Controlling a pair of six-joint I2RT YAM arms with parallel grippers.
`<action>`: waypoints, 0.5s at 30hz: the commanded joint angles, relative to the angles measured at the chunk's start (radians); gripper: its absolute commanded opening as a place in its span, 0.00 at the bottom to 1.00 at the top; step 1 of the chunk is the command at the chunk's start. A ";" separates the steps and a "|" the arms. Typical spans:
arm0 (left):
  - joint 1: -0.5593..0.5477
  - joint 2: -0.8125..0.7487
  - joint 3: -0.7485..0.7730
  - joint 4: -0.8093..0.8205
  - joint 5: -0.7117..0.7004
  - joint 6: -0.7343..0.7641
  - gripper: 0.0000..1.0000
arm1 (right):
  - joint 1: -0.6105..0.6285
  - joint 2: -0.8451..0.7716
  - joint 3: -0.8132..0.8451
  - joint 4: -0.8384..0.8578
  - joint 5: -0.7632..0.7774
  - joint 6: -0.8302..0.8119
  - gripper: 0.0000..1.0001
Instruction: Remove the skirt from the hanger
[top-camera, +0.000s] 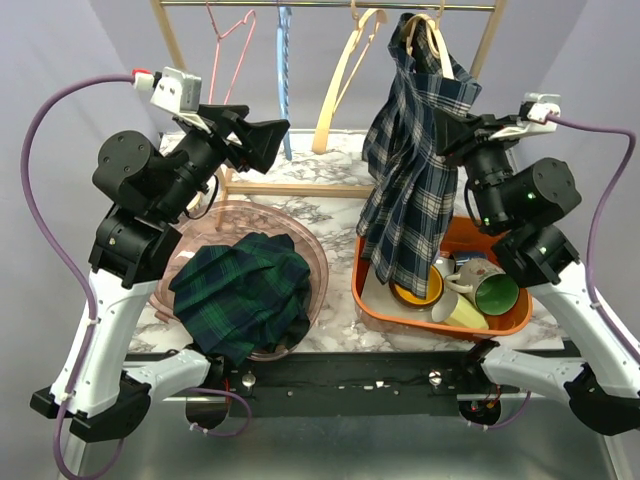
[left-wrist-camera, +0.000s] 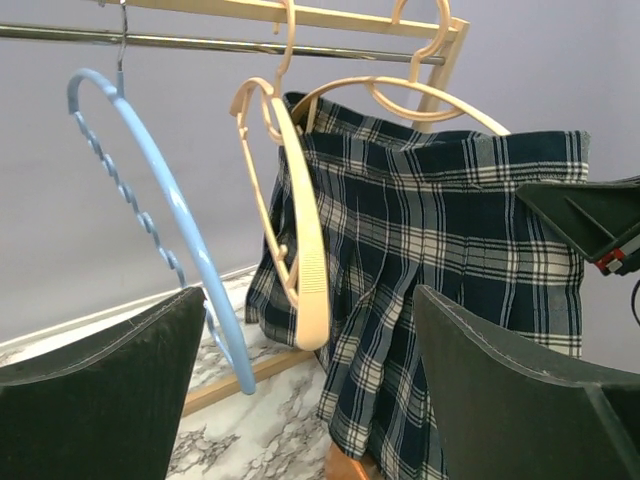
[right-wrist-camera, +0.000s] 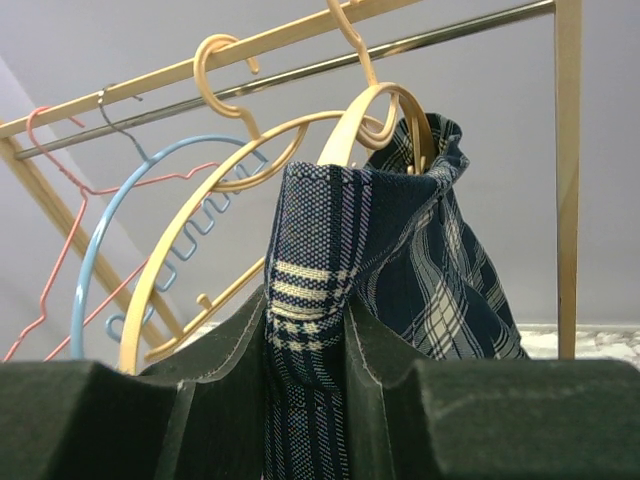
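A navy and cream plaid skirt (top-camera: 410, 190) hangs from a tan wooden hanger (top-camera: 432, 38) on the rack rail at the back right. It also shows in the left wrist view (left-wrist-camera: 450, 260). My right gripper (top-camera: 452, 128) is shut on the skirt's waistband (right-wrist-camera: 310, 270), which is pinched between its dark pads just below the tan hanger (right-wrist-camera: 330, 140). My left gripper (top-camera: 268, 140) is open and empty, level with the rack and left of the skirt, facing it.
An empty tan hanger (top-camera: 345, 75), a blue hanger (top-camera: 285, 60) and a pink wire hanger (top-camera: 228, 45) hang on the same rail. A pink bowl (top-camera: 200, 225) holds a green plaid cloth (top-camera: 245, 290). An orange tray (top-camera: 372, 300) holds cups.
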 joint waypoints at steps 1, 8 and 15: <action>-0.006 0.019 0.055 -0.029 0.085 0.028 0.93 | -0.003 -0.103 -0.010 -0.029 -0.082 0.042 0.01; -0.006 0.060 0.109 0.034 0.184 -0.070 0.90 | -0.003 -0.206 -0.025 -0.150 -0.143 0.059 0.01; -0.013 0.103 0.097 0.238 0.289 -0.300 0.81 | -0.003 -0.304 -0.080 -0.121 -0.255 0.052 0.01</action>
